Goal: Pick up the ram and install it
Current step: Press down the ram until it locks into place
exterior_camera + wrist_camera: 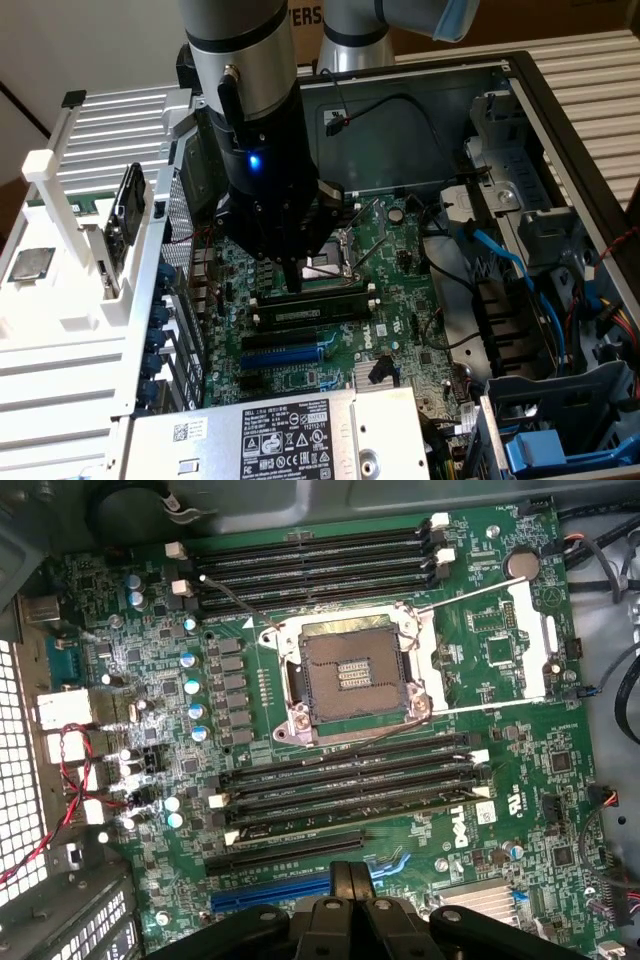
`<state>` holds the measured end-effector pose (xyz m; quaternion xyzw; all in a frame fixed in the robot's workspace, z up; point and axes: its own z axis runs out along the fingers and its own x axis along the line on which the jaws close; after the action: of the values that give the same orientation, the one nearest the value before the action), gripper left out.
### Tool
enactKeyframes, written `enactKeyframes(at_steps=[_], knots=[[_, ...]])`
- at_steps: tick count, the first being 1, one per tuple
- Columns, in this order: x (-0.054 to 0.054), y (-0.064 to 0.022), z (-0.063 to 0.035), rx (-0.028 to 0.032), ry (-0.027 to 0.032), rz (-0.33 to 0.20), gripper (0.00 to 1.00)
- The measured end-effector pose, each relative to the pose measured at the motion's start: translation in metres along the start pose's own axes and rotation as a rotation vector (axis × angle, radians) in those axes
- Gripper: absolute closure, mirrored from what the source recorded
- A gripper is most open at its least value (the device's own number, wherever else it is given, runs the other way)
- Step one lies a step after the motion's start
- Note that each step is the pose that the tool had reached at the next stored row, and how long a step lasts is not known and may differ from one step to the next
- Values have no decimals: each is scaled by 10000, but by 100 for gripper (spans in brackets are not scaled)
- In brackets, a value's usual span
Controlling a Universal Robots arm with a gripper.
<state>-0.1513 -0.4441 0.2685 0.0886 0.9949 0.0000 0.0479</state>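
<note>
The ram (312, 309) is a long dark stick with a pale label. It stands on edge in one of the black memory slots (345, 780) just below the open processor socket (350, 675) on the green motherboard. My gripper (293, 282) hangs straight down over the left part of that slot group, its two fingers pressed together with nothing between them. The tips are at or just above the ram's top edge, and I cannot tell whether they touch. In the wrist view the shut gripper (350, 878) points at the slots.
The open case walls ring the board. A labelled power supply (280, 435) sits at the front, with blue cables (510, 265) and a drive cage at the exterior view's right. A white rack (70, 215) with a silver processor chip (30, 263) stands at the exterior view's left.
</note>
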Motion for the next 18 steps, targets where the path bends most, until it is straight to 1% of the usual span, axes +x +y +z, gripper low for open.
enactKeyframes(at_steps=[8,11,13,14,15,16,18], knots=[[-5,1,0,0,0,0,89],[-27,5,2,0,1,-1,89],[-69,13,7,-1,0,-1,89],[-135,24,13,0,0,0,89],[-167,30,16,1,0,0,89],[-232,42,23,-1,0,0,89],[-291,52,28,0,0,-1,89]])
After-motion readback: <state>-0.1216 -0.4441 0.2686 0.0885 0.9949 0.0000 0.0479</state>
